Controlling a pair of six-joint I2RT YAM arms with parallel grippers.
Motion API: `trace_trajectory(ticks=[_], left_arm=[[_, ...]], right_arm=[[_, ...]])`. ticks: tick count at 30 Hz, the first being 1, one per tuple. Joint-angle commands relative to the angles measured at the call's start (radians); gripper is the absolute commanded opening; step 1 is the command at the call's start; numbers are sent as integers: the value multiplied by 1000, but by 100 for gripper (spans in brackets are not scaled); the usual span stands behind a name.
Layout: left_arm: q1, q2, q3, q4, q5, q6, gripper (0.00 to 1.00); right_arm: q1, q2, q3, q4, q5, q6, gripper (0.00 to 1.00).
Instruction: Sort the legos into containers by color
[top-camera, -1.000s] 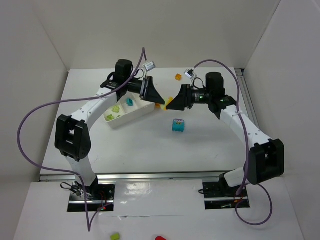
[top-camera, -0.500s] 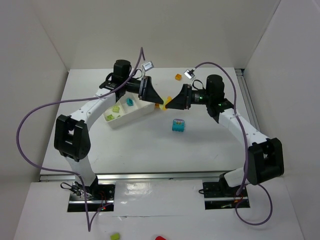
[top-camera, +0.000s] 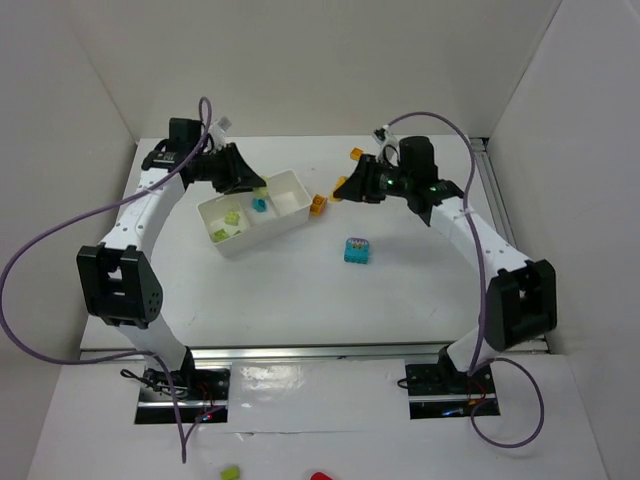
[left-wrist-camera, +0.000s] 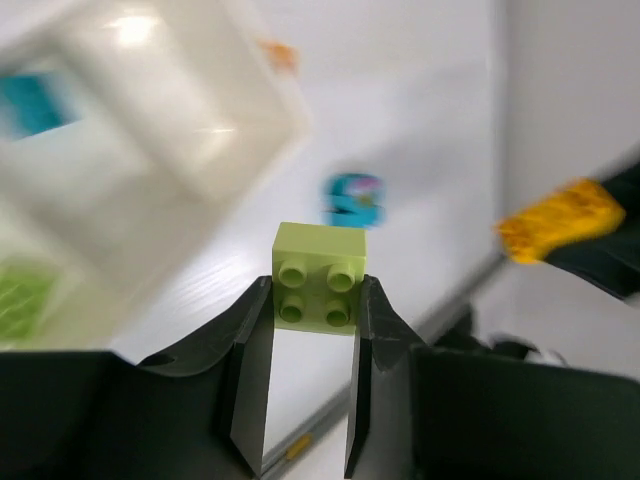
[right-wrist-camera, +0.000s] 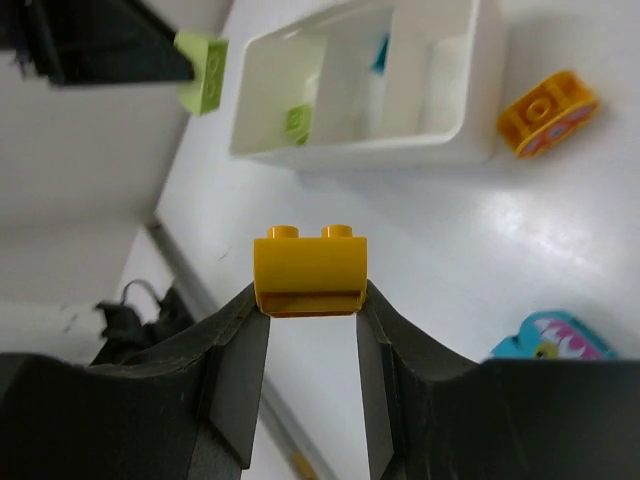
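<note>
The white tray (top-camera: 232, 243) lies left of centre, with green legos (top-camera: 228, 224) in its left compartment and a cyan one (top-camera: 260, 204) in the middle. My left gripper (top-camera: 256, 184) hovers above the tray's far side, shut on a lime green brick (left-wrist-camera: 320, 278). To the right of the tray my right gripper (top-camera: 343, 191) holds an orange brick (right-wrist-camera: 311, 268) off the table. In the wrist views each brick sits clamped between the fingers of its own gripper (left-wrist-camera: 317, 292). A second orange brick (top-camera: 318, 205) lies by the tray's right end. The printed cyan block (top-camera: 357, 250) sits mid-table.
Another orange brick (top-camera: 355, 153) lies near the far wall. White walls close in the table on three sides. A metal rail (top-camera: 300, 352) runs along the near edge, and two loose bricks (top-camera: 231, 472) lie beyond it. Purple cables loop off both arms.
My right gripper has shut on an orange brick and moved a little toward the far wall. The left arm has swung left with the lime brick, from the tray's right end to over its far side.
</note>
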Motion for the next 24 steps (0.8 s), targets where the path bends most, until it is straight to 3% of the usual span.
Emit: trace_trajectory(ticks=[1,3,6,15,17,18,19,20,21,22,24], left_arm=[[-2,-84,26,-261,-521,-71,0],[-2,-97,-27,-272,-682,-106,0],[-13,-109,-67,-281,-786,-143,0],[-13,-5,-89,-236,-894,-172,0],[-23,28,-64,-247,-907,-172,0],[-24,40,-55,-258,-917,-172,4],[-24,54,-44,-270,-928,-172,21],[-24,75,-23,-281,-928,-172,60],[-36,75,-23,-281,-942,-172,87],[-46,75,-9,-281,-942,-162,100],[-57,75,18,-290,-951,-149,100]], right_arm=[[90,127,200,-75,299,-61,19],[156,232,280,-109,459,-102,22],[222,379,439,-169,576,-160,23],[276,694,794,-198,618,-191,25],[276,743,837,-198,618,-191,29],[276,757,851,-198,627,-191,36],[276,782,866,-198,627,-191,43],[276,793,883,-207,627,-191,55],[287,793,911,-207,615,-202,65],[287,805,921,-207,615,-202,72],[287,805,946,-227,615,-211,85]])
